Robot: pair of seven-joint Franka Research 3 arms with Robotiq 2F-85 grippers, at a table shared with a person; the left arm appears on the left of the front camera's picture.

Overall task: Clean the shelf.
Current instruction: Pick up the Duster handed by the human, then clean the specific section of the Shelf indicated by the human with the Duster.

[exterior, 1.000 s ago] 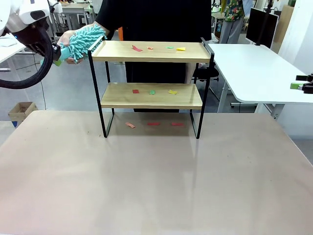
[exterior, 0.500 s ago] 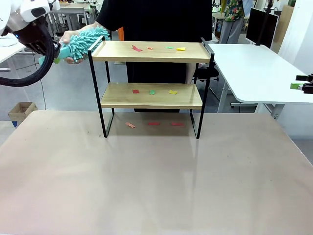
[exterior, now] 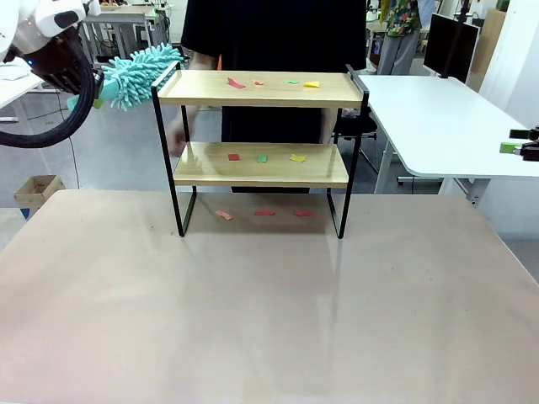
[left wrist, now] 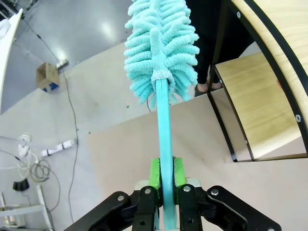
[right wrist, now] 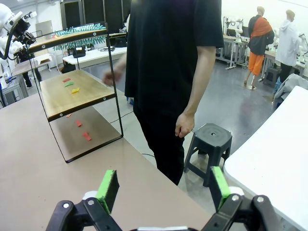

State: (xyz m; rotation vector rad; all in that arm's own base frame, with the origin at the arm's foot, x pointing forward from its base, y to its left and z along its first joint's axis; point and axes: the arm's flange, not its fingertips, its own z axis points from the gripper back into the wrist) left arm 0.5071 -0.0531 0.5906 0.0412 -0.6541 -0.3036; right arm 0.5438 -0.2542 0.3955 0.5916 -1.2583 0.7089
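The shelf (exterior: 261, 91) stands mid-table, two light boards in a black frame; it also appears in the left wrist view (left wrist: 257, 113) and the right wrist view (right wrist: 72, 94). Small coloured paper scraps (exterior: 263, 157) lie on both boards and on the table beneath. My left gripper (left wrist: 166, 172) is shut on the teal handle of a fluffy teal duster (left wrist: 161, 45). In the front view that gripper (exterior: 84, 88) is up at the left, and the duster's head (exterior: 139, 69) sits just left of the top board's end. My right gripper (right wrist: 163, 187) is open with nothing between its pads.
A person in black (exterior: 278, 34) stands behind the shelf, one blurred hand (exterior: 178, 135) low by its left side. A white desk (exterior: 438, 118) is at the right, a black stool (right wrist: 209, 139) beside it. The beige tabletop (exterior: 269, 311) stretches in front.
The person's hand let go of the duster head and dropped behind the shelf's left side. My left gripper finished closing on the handle; the duster barely moved.
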